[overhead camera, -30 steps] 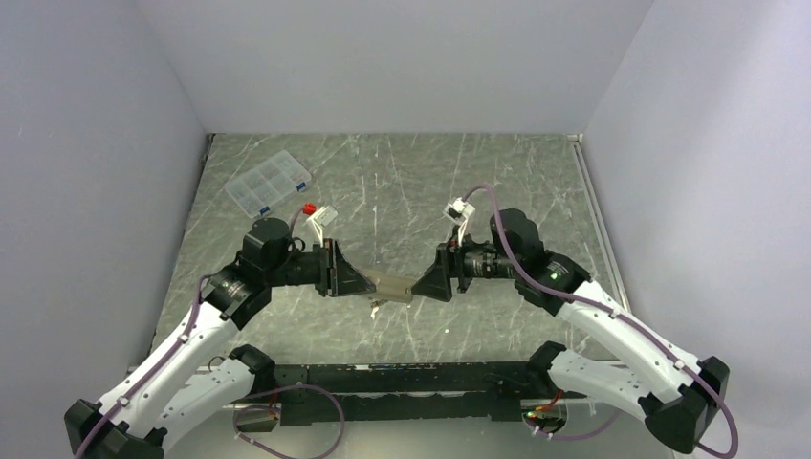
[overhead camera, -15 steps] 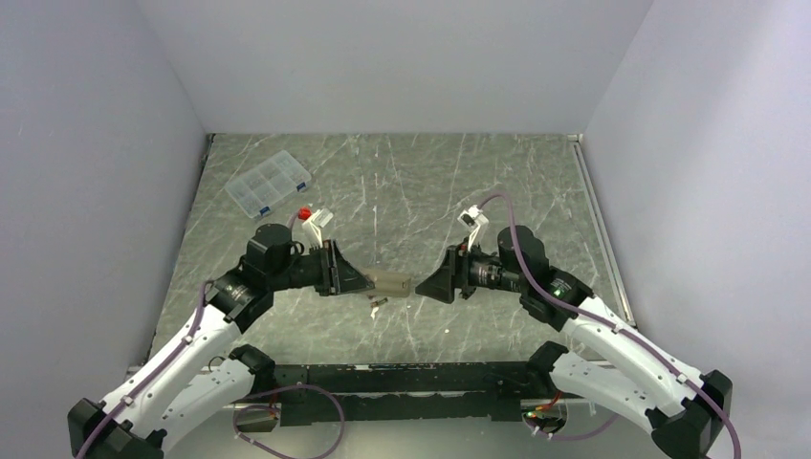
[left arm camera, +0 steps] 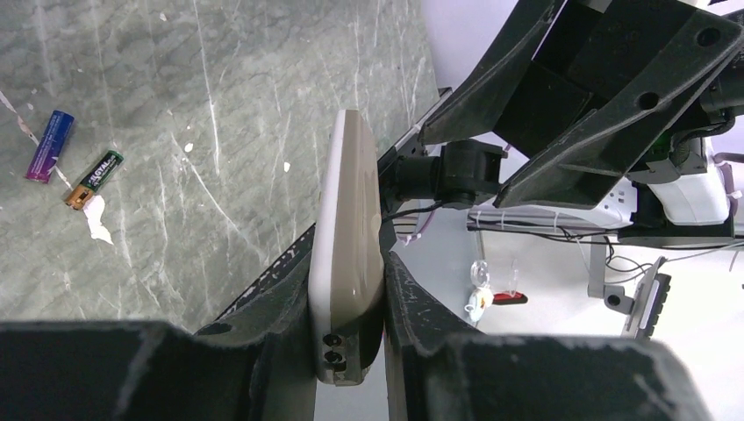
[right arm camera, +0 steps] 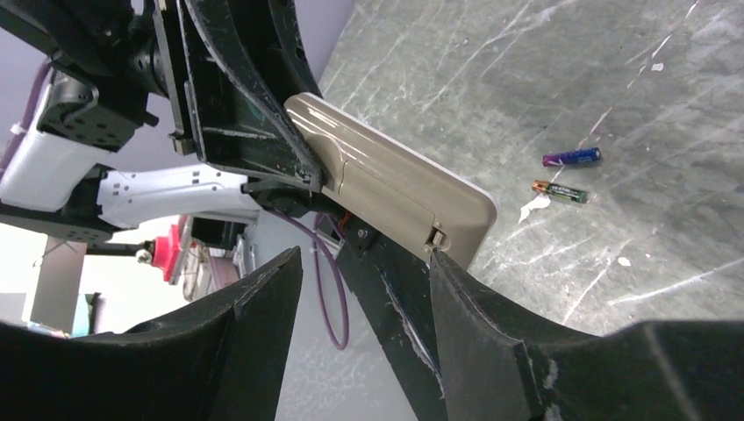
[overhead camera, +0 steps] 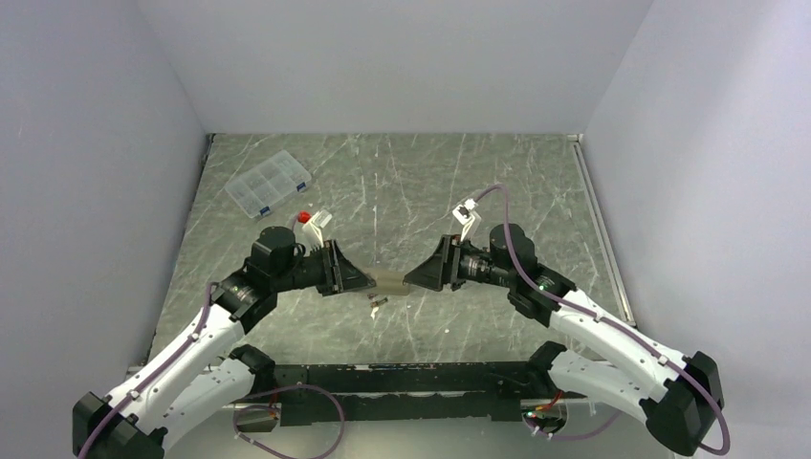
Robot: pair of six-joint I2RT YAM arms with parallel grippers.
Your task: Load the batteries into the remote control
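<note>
Above the table, slim beige-backed remote control, cover seemingly closed.

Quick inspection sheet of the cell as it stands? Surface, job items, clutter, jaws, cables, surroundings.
Surface: grey marbled table; small white scrap by the batteries.
Job's things: remote control held off the table, beige back showing; purple battery and dark green battery loose on the table.
Clutter: clear compartment box, far left.
Grippers: left gripper jaws shut on the remote; right gripper jaws open at its free end.
Cables: purple cable on the arms, clear of the parts.
Surroundings: plain grey walls.
</note>
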